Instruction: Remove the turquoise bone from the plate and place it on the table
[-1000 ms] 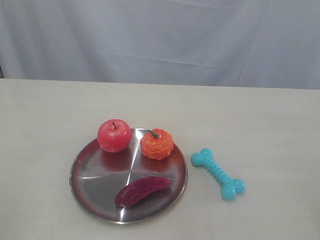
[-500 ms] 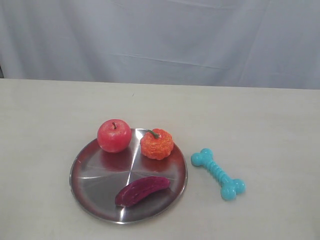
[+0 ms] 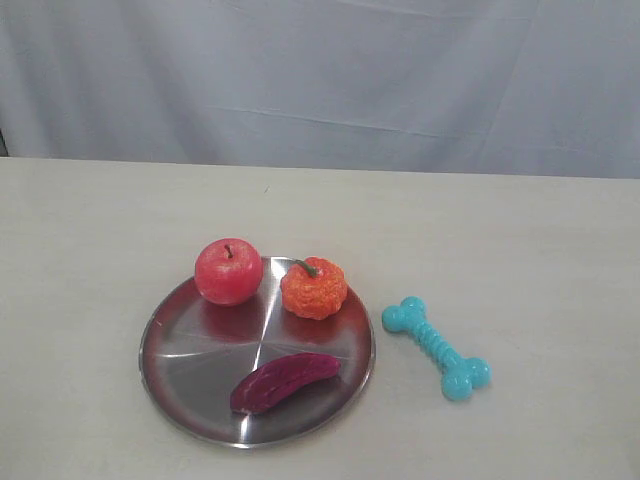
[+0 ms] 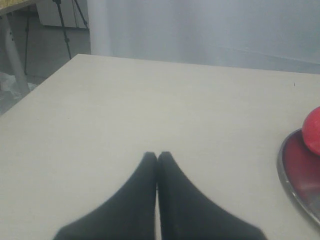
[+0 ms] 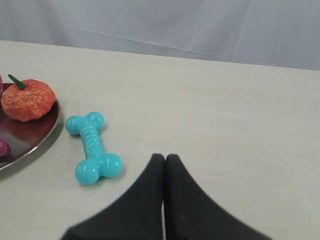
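The turquoise bone lies flat on the pale beige table, just right of the steel plate and not touching it. In the right wrist view the turquoise bone lies beside the plate. My right gripper is shut and empty. In the left wrist view my left gripper is shut with nothing in it, over bare table, with the plate's rim off to one side. Neither gripper shows in the exterior view.
On the plate sit a red apple, an orange pumpkin and a dark purple vegetable. A grey cloth backdrop hangs behind the table. The table's edge and tripod legs show in the left wrist view.
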{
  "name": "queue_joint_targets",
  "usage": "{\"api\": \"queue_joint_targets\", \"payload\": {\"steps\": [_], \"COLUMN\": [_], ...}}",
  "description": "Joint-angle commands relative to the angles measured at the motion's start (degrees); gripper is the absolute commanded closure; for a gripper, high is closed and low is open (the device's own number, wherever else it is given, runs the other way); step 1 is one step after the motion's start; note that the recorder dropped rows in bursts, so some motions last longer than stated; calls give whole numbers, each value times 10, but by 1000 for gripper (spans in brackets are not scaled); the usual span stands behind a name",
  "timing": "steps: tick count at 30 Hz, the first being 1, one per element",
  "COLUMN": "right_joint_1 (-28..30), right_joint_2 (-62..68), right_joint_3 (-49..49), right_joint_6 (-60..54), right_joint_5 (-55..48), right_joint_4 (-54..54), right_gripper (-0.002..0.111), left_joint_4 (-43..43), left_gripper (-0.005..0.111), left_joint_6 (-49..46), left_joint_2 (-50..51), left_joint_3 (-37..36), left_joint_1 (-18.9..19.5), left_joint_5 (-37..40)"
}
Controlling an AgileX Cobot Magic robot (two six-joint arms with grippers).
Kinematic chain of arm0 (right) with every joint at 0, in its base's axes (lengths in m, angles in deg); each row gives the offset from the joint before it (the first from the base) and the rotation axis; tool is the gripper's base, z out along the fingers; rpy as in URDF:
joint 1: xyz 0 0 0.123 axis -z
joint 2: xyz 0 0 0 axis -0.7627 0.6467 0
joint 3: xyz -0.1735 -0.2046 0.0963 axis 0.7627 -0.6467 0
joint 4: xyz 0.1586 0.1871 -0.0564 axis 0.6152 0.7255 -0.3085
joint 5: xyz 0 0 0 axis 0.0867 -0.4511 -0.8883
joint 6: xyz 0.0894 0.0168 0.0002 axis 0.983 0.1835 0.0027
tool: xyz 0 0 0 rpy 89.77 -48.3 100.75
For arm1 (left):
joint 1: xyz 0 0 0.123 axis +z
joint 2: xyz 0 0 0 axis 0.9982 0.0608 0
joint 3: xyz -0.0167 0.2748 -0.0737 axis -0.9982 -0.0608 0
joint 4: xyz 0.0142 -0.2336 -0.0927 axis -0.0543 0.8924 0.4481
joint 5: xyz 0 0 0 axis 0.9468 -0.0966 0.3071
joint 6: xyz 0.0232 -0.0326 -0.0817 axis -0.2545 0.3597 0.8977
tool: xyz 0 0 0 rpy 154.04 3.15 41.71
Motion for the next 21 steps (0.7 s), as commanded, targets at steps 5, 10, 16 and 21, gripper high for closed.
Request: {"api": "queue_joint_targets", "payload": {"steps": [5,10,16,21], "right_joint_1": [1,1,1,1], "right_joint_2": [-3,-3,-3,-3], "right_joint_3": [-1,-1,-1,-1], "right_joint_6": [2,2,2,2], "right_joint_5": [0,1,1,1], "right_joint_4": [-4,-4,-4,-4], "right_gripper": [109,109,109,109], "left_joint_4": [0,0,0,0], "left_gripper": [107,107,107,107], "left_joint_6": [0,0,0,0], "left_joint_2": [-1,-1,-1,-1], "left_joint_3": [-2,-2,-2,-2], "left_joint_1": [-4,-4,-4,-4], "left_joint_5": [-2,-2,-2,-2]}}
